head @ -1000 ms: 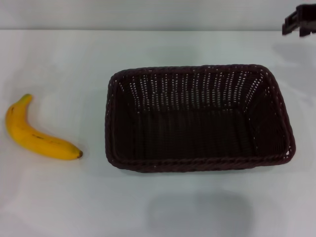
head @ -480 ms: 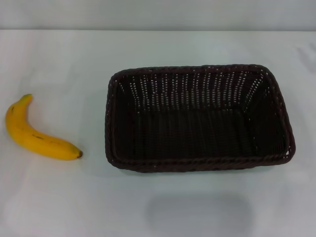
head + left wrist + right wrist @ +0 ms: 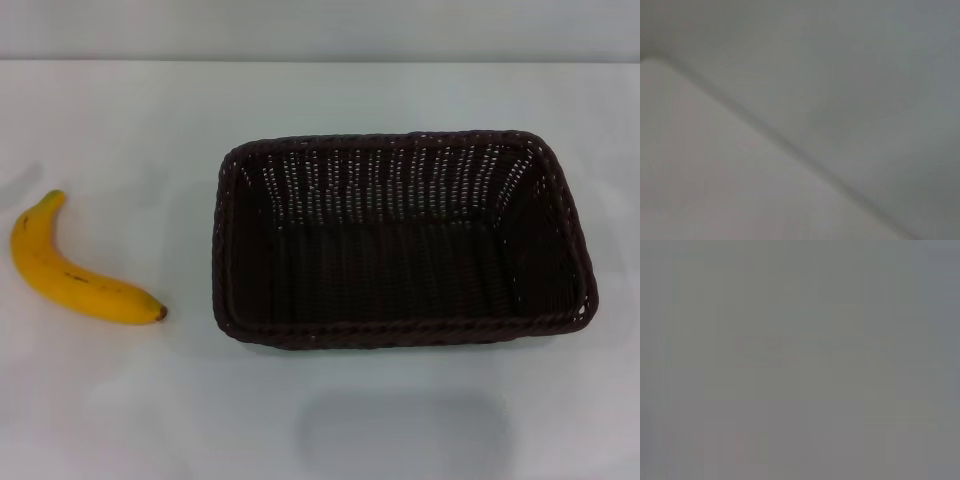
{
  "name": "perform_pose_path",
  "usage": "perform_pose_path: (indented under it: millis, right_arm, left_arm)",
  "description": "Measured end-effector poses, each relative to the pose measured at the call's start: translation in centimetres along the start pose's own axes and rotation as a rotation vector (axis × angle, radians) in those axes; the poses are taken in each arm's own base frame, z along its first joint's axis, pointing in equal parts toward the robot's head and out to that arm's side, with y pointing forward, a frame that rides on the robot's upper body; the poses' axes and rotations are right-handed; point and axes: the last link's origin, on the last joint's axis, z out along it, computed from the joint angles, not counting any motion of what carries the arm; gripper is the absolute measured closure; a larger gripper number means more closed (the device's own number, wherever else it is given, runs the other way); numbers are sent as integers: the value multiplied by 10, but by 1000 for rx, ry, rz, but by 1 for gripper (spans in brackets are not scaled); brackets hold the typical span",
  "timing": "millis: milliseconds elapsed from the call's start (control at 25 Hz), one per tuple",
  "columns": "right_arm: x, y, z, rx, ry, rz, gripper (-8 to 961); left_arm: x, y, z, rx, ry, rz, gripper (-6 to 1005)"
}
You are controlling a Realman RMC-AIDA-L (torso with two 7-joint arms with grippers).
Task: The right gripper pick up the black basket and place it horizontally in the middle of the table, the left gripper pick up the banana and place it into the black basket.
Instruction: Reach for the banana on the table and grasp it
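**A:** So the basket [image 3: 400,240] sits long side across, mid-table [image 3: 150,110], a bit right. Banana [image 3: 75,275] lies well left of it, apart. Neither gripper shows, so can't tell their fingers.

**B:** I'd bring the left one straight down over the banana's middle, clamp across the curve. Nothing's in the way, just the basket rim to clear.

The white worktop [image 3: 330,100] fills the head view, plain and flat, with a paler wall strip along its far edge. Two things lie directly on it. The black basket [image 3: 404,330] sits lengthwise across the middle, a little right of centre, open side up. The banana [image 3: 75,280] lies on its side well apart to the left, dark tip towards the basket. The pale surface with an edge in the left wrist view may be the same worktop.
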Motion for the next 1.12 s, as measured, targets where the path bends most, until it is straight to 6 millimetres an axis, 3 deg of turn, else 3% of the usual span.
perform_pose_path:
  millis: [320, 560, 800, 1120]
  right_arm:
    - [5, -28, -21, 155, -10, -123, 142]
    - [6, -23, -6, 174, -15, -207, 84]
    - [12, -26, -12, 208, -16, -238, 84]
    - [16, -24, -13, 203, -6, -287, 84]
  left_arm:
    - [19, 47, 12, 278, -462, 9, 115]
    - [11, 51, 20, 473, -654, 23, 116]
    - [-5, 69, 56, 455, -709, -8, 118]
    - [-31, 58, 64, 448, -762, -152, 119]
